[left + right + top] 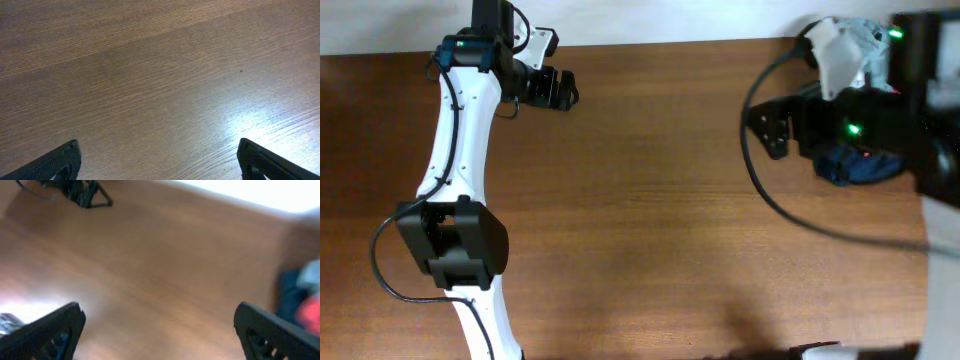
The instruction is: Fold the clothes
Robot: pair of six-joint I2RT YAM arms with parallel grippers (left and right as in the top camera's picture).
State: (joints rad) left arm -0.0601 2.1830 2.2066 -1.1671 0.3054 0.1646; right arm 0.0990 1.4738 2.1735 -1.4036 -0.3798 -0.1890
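Plenty of bare table (pixel 650 230) mid-frame, probably meant as room for spreading and folding. Lies heaped at the right edge, out of the working space: dark navy garment (pixel 860 168), red cloth (pixel 307 314), and a pale blurred patch, likely the T-shirt (pixel 311 277), not yet fetched. Hovers spread wide and empty on both sides, left tool (pixel 157 150) and right tool (pixel 157 315), seemingly poised for a first reach.

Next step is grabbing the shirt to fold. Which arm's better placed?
Right. The pale shirt lies bunched near the open right claw; the left claw, also open, hangs over bare table on the opposite side.
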